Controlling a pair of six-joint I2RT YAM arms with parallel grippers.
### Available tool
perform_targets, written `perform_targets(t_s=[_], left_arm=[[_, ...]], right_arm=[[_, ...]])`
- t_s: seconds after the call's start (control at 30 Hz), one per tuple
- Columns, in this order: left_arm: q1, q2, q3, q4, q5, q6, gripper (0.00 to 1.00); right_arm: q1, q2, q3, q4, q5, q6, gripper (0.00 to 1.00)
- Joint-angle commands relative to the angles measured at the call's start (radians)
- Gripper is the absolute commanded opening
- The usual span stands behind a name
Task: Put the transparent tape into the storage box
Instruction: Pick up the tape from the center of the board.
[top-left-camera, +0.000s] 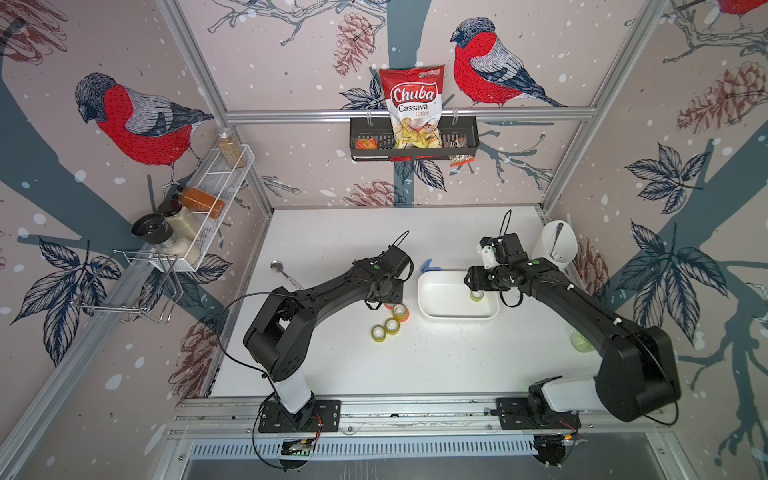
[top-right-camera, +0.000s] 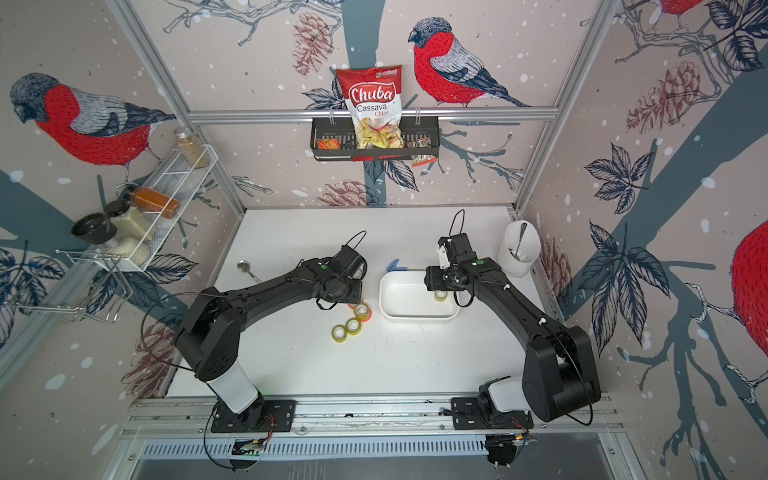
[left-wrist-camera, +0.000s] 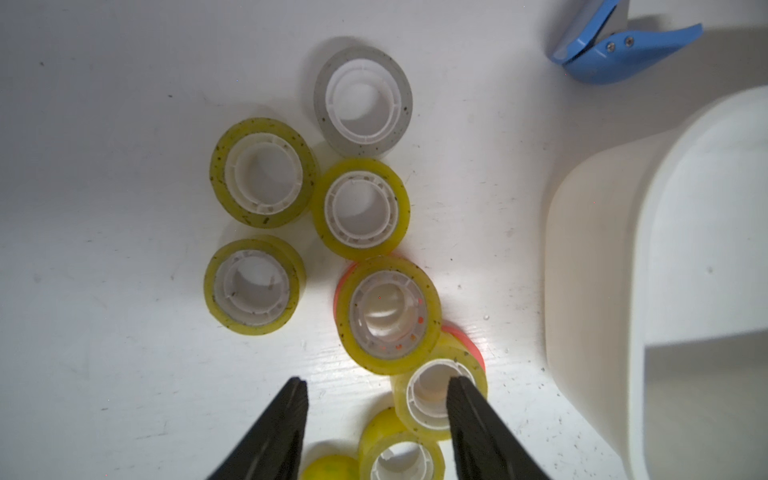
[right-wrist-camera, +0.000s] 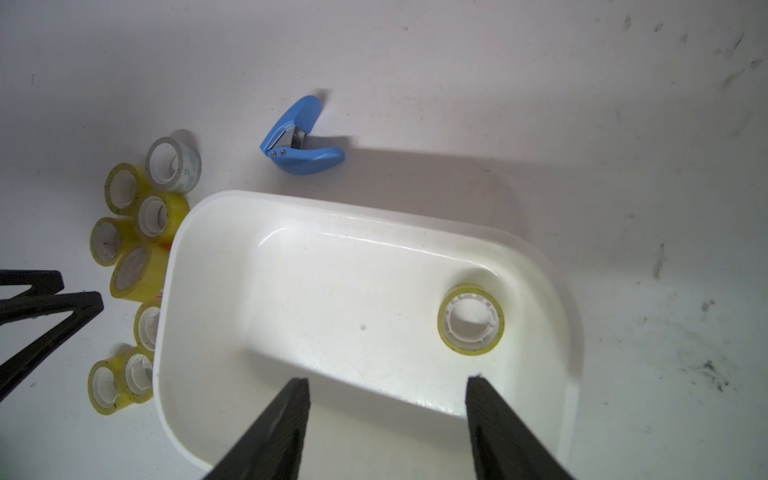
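In glossy white round-cornered storage box (right-wrist-camera: 332, 291): one yellowish tape ring (right-wrist-camera: 471, 320).

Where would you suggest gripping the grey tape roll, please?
I'd come straight down with the left claw: the grey tape roll lies flat, hole up, so pinch its wall, inside the hole and outside, away from the adjacent yellow roll.

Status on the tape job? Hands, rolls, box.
Both open: left hand over the loose tape rolls, right hand over the storage box. One tape roll in box, flat. Blue staple remover beside box, apart from it.
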Motion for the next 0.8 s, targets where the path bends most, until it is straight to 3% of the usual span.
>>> perform_targets(t_s=[0.0,0.77], left_arm=[[0.016,0.023,0.005,-0.008,0.042,-0.035,0.57],[0.094,0.027,-0.045,0.087,0.089,-0.072,0.52]], right_arm=[[-0.002,0.002,0.001,0.01,-0.013,0.018,0.64],[-0.026,0.005,-0.01,0.018,-0.051,0.035,0.6]])
